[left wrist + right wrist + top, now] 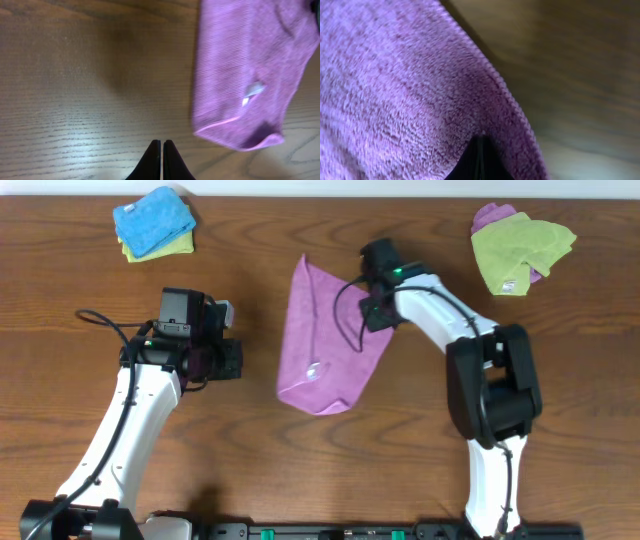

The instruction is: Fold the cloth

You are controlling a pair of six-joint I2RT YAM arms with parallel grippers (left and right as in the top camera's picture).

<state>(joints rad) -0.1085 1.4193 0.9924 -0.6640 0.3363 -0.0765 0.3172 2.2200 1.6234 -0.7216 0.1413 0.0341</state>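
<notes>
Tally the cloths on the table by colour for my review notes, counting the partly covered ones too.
Purple: 2, the centre purple cloth and the covered purple cloth at top right
Lime-green: 2, the top-right lime-green cloth and the covered lime-green cloth at top left
Blue: 1, the blue cloth at top left
Total: 5

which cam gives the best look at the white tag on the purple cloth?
Left wrist: the white tag sits large and unobstructed on the purple cloth. Overhead shows it only as a tiny pale speck. Right wrist shows only close-up cloth and its edge, no tag.
</notes>
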